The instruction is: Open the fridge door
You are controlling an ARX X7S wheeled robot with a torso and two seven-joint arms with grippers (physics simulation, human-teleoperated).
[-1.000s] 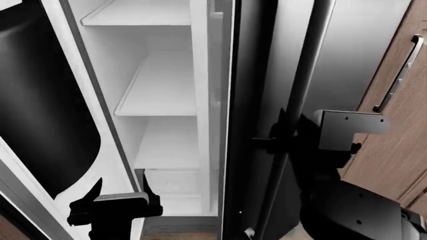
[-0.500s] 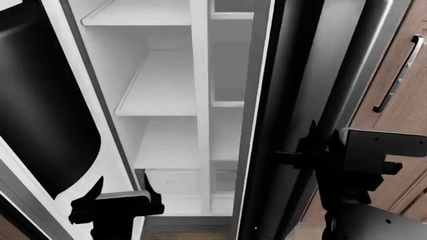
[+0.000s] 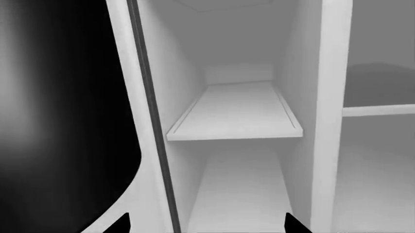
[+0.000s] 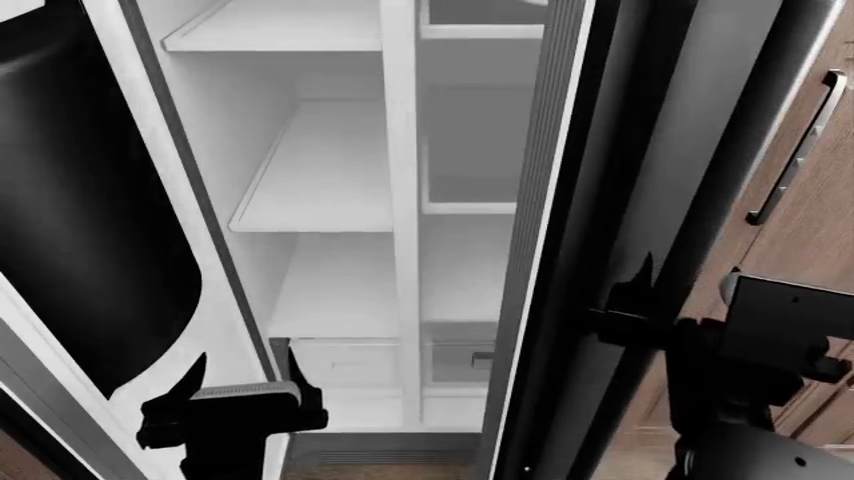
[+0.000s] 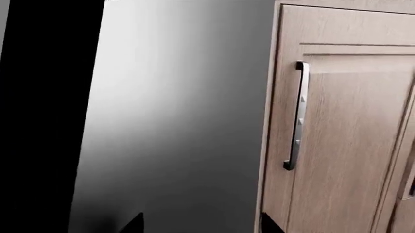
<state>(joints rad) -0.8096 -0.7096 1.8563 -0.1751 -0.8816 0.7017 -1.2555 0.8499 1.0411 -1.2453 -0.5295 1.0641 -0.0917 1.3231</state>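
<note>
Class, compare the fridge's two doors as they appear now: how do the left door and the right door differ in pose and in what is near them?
The left door is swung wide, its inner side facing the camera; the right door is only partly open, showing its glossy outer face. The right gripper is at the right door's smooth surface; the left gripper hangs free of the left door. Both are black.

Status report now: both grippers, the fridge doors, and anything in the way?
Left gripper open, free, low at the left compartment. Right gripper against the right door; grip unclear. Fridge: both doors swung out, shelves bare. Wooden cabinet close behind right door.
</note>
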